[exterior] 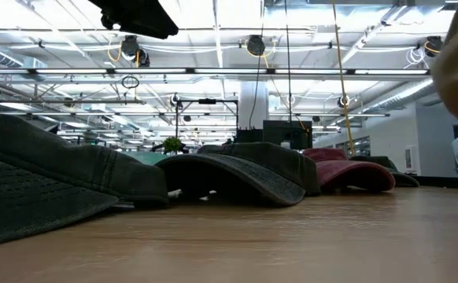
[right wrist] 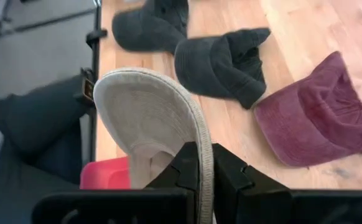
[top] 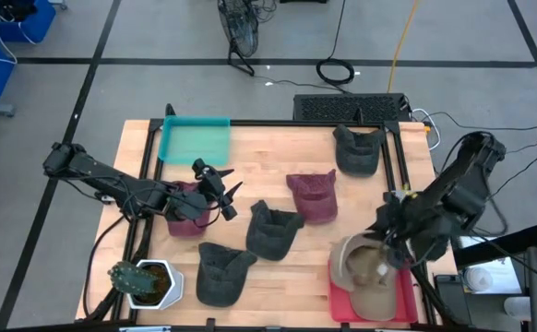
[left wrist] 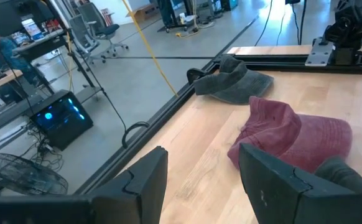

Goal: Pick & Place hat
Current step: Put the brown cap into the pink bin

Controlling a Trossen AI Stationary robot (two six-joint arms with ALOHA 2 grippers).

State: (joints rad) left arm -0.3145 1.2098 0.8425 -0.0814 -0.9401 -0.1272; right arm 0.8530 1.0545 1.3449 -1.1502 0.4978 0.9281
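Observation:
A beige cap (top: 365,269) hangs at the table's near right over a red tray (top: 407,300), with my right gripper (top: 390,242) shut on it. In the right wrist view its curved brim (right wrist: 147,115) rises ahead of the fingers, with the red tray (right wrist: 106,173) below. My left gripper (top: 220,192) stands open above the table's left half, just past a maroon cap (top: 185,221) that lies under the arm. Nothing is between its fingers (left wrist: 145,182). My right gripper pinches the stitched edge of the beige cap's brim (right wrist: 204,140) between its two fingers. The fingers slant down from the table's right side. The cap hangs below them over the red tray; whether it touches the tray I cannot tell.
A second maroon cap (top: 313,195) lies mid-table. Dark caps lie at the far right (top: 359,149), in the middle (top: 273,231) and near the front (top: 222,274). A teal tray (top: 195,140) sits far left and a potted plant (top: 149,282) near left.

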